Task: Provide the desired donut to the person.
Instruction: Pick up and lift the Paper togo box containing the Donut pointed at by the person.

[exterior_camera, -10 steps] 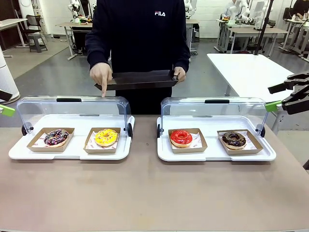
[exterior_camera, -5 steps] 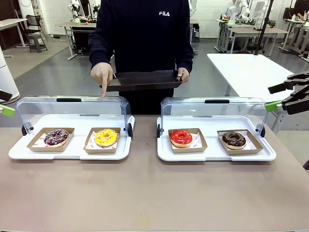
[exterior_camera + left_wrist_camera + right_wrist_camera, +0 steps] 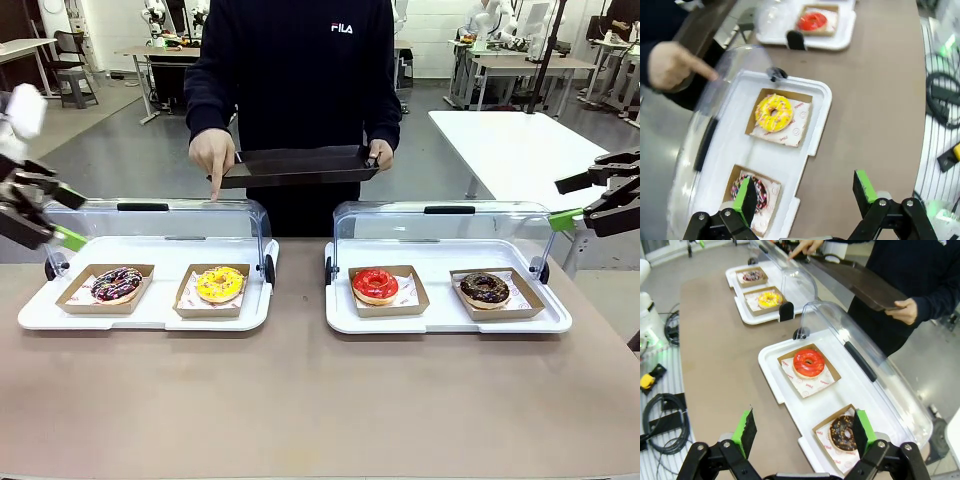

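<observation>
The person stands at the far side and holds a dark tray with one hand. Their other hand points a finger down over the left case, above the yellow donut. A sprinkled chocolate donut lies beside it. The right case holds a red donut and a chocolate donut. My left gripper hovers open above the left case's end. My right gripper hangs open at the right case's far end.
Each donut sits in a brown paper tray on a white case base. Both clear domed lids stand rolled back at the rear. Brown tabletop lies bare in front of the cases. Cables lie off the table's side.
My left arm has swung in from the left edge and up over the left case's end. The person's tray and pointing hand hold almost still. The right gripper has not moved.
</observation>
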`<state>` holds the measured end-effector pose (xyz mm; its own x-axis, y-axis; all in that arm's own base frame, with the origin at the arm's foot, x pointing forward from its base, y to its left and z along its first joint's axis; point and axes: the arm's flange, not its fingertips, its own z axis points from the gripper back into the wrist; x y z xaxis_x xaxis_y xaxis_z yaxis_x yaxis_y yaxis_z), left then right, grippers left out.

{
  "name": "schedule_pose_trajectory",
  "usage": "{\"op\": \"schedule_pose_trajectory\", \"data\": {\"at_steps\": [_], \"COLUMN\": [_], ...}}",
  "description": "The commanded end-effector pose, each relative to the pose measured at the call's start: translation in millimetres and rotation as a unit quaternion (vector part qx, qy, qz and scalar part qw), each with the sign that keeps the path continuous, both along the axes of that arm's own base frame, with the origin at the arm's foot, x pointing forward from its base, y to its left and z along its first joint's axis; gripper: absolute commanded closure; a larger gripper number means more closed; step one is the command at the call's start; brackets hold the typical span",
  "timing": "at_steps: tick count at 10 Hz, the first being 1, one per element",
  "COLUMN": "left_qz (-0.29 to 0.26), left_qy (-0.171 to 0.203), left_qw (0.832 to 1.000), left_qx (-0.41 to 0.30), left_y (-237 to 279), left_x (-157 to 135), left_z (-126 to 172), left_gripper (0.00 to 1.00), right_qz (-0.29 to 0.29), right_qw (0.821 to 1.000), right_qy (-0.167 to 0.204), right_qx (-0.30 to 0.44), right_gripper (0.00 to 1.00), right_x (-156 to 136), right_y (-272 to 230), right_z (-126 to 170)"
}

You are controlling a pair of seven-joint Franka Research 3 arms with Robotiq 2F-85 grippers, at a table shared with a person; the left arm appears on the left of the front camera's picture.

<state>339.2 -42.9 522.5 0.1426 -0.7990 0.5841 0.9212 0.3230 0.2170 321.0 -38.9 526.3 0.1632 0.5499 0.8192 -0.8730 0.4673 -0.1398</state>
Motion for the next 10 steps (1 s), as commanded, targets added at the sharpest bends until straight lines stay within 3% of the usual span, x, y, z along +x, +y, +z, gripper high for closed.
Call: {"op": "schedule_pose_trajectory", "data": {"at_steps": [1, 3, 5, 10], "left_qz": [-0.039, -0.077, -0.111, -0.109], "left_qy": [-0.01, 0.034, 0.048, 0.067], "left_qw": [0.992, 0.971, 0.964, 0.964], "left_qx": [0.119, 0.226, 0.238, 0.233], "left_y": [-45, -90, -115, -115], "left_x": [25, 46, 76, 121], "left_z": [-22, -76, -119, -150], "left_gripper": [0.0, 0.0, 0.0, 0.0], "right_qz": [0.001, 0.001, 0.001, 0.001], "right_qw": [1.0, 1.0, 1.0, 1.0], "right_qy": [0.002, 0.002, 0.002, 0.002], "right_qx": [0.011, 0.011, 0.011, 0.011], "right_gripper": [0.0, 0.0, 0.0, 0.0], "right_x": [2, 2, 2, 2], "right_y": [1, 1, 1, 1], "right_z": [-1, -1, -1, -1]}}
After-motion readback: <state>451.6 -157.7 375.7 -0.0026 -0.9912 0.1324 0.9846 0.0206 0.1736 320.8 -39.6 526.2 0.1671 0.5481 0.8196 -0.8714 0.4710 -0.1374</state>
